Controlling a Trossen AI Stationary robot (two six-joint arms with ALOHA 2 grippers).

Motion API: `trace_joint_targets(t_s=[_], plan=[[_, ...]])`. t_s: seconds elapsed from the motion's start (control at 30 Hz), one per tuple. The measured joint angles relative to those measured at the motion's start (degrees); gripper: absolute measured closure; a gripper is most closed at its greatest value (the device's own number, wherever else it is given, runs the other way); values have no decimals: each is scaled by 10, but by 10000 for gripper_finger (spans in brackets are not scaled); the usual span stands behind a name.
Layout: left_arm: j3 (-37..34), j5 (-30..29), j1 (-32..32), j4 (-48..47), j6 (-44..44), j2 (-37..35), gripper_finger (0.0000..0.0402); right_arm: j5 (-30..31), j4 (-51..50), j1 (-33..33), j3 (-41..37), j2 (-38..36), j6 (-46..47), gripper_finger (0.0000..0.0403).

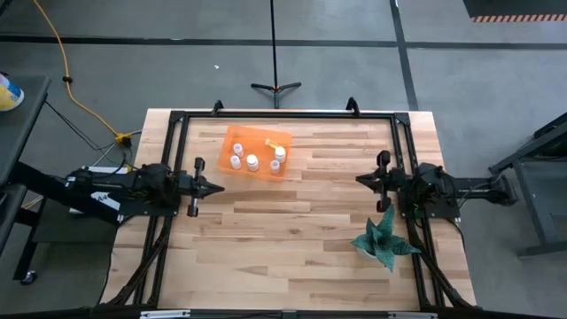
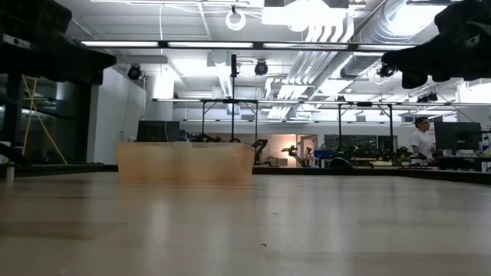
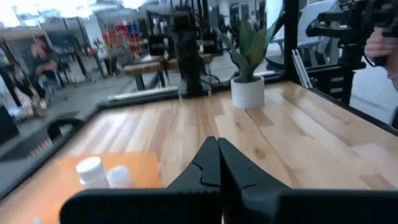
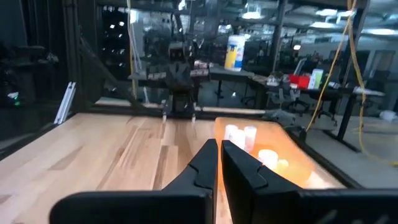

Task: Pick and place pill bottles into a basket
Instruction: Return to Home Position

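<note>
The pill bottles are seen standing inside the basket, which is set at 11 o'clock on the counter. The left claw is held at 9 o'clock, fingers together and empty, its tip near the basket's 7 o'clock corner. The right claw, likewise closed and empty, is held at 3 o'clock. The basket could be knocked and bottles tipped by a low left-arm swing. The plant at 4 o'clock could be brushed by the right arm.
</note>
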Motion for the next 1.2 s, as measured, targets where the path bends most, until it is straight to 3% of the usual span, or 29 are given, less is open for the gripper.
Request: trace_joint_targets(t_s=[0.27, 0.6, 0.93, 1.2], plan=[[0, -3, 1, -7, -25, -1, 339, 2, -25, 0, 0, -26, 7, 391], [0, 4, 1, -7, -9, -1, 377, -1, -29, 0, -1, -26, 29, 391], [0, 2, 1, -8, -7, -1, 276, 0, -45, 0, -1, -26, 43, 391], [0, 2, 1, -9, -10, -1, 244, 0, -50, 0, -1, -26, 42, 391]])
